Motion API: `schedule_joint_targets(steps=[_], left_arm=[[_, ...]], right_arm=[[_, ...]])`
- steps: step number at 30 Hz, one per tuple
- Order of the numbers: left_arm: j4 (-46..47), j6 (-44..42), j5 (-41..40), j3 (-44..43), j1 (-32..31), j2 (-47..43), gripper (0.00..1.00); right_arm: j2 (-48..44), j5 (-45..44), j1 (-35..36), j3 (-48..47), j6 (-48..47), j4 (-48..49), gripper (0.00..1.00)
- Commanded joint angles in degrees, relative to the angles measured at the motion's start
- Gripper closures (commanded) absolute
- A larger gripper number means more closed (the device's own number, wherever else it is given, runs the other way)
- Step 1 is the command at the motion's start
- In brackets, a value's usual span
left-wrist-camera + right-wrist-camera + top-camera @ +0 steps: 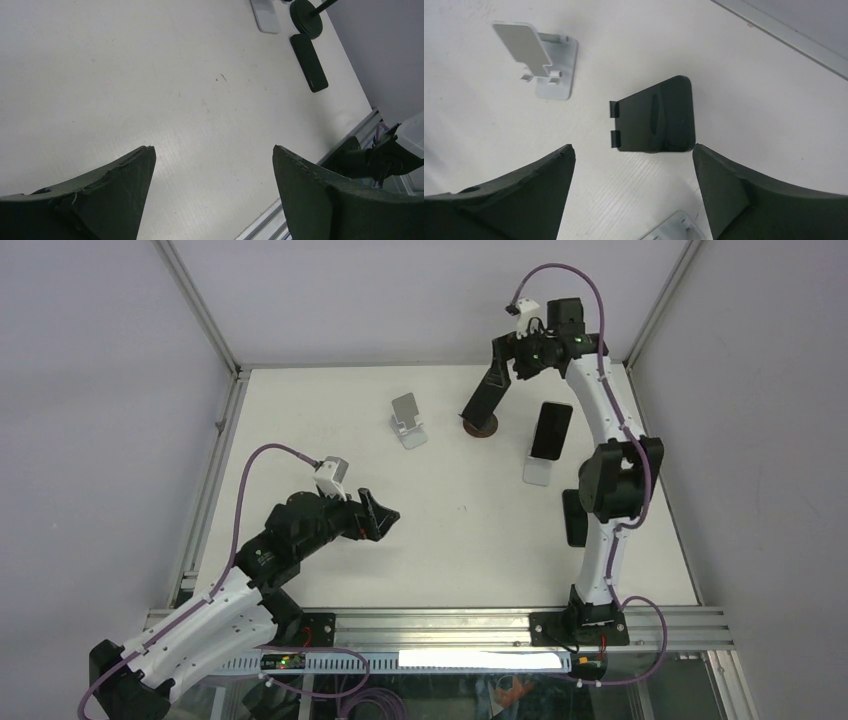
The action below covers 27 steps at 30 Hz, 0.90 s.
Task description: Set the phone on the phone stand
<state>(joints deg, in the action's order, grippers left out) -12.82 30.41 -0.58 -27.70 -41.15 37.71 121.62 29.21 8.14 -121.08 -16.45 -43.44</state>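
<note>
A black phone (551,429) leans on a white stand (537,472) at the back right. A second black phone (574,518) lies flat beside the right arm's base link and also shows in the left wrist view (309,62). A silver stand (407,420) is empty, and a black stand (486,390) on a round base holds a black phone. My right gripper (514,358) is open and empty above the black stand (655,119). My left gripper (386,521) is open and empty, well above bare table (200,100) just left of centre.
Metal frame posts (200,310) and grey walls border the table. An aluminium rail (450,625) runs along the near edge. The right wrist view shows the silver stand (536,57) and a corner of the white stand's base (674,230).
</note>
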Motion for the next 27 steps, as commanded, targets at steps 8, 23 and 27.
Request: schedule_joint_targets(steps=[8,23,27], left_arm=[[-8.0,9.8,-11.8,-0.4,0.8,-2.2,0.01],[-18.5,20.0,-12.0,-3.9,14.3,2.8,0.02],[-22.8,22.0,-15.5,-5.2,16.4,4.2,0.05]], right_arm=[[-32.2,18.8,-0.4,24.2,-6.0,-3.7,0.07],[-50.1,41.6,-0.3,63.1,-7.6,7.6,0.01],[-47.3,38.4,-0.2,59.9,-10.9,1.7,0.01]])
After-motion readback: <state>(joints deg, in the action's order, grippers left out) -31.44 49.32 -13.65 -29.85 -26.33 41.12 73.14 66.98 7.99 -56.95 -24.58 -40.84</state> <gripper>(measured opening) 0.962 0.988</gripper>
